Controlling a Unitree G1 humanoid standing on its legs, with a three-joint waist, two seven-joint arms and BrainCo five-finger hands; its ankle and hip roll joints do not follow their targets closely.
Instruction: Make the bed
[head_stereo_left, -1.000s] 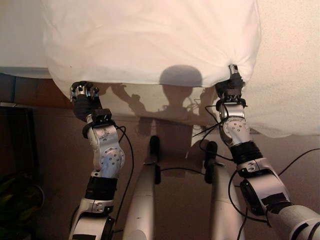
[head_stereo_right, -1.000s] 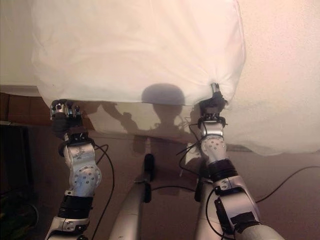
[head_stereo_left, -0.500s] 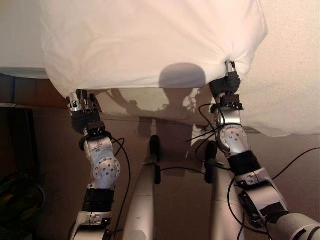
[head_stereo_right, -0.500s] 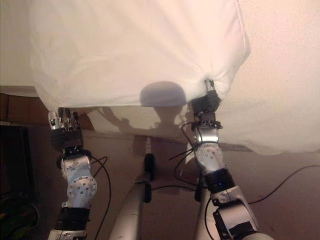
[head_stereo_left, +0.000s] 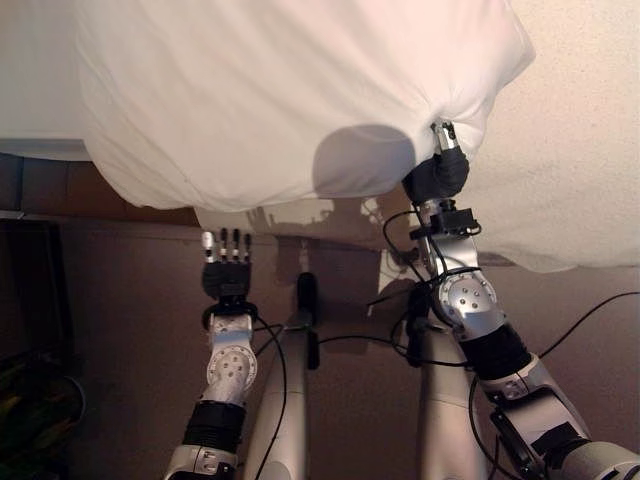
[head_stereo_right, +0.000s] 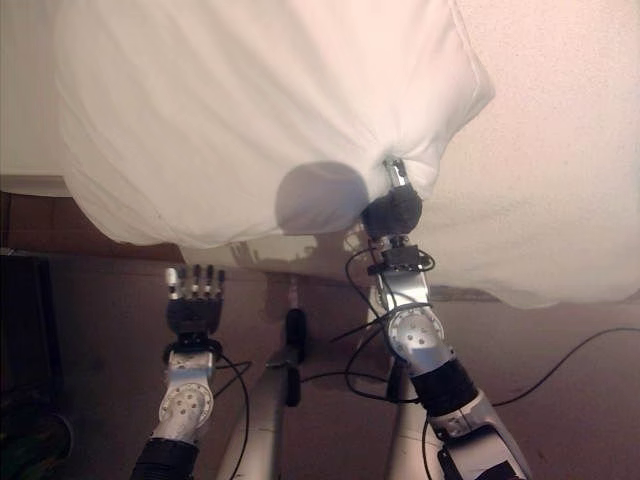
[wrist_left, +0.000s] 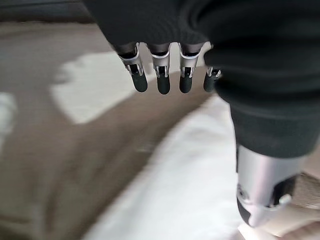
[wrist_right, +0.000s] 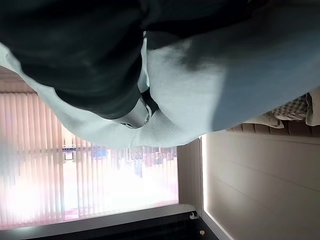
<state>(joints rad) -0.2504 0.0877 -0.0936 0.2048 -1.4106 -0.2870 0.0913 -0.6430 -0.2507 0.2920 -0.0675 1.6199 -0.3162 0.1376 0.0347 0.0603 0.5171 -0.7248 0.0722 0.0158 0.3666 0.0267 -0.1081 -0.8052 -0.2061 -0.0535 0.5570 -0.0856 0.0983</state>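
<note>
A big white pillow hangs in front of me above the bed's edge. My right hand is raised under its right lower corner and is shut on the pillow cloth, which bunches around the fingers. My left hand is down below the pillow's lower edge, apart from it, with fingers straight and holding nothing. The white textured bedspread lies to the right and drapes over the bed's side.
Brown floor lies below the bed. A dark wooden bed frame shows at the left under the mattress. A window with vertical blinds shows in the right wrist view.
My left hand let go of the pillow's left corner, opened and dropped down and inward. My right hand lifted its corner higher, and the pillow's left side now hangs free.
</note>
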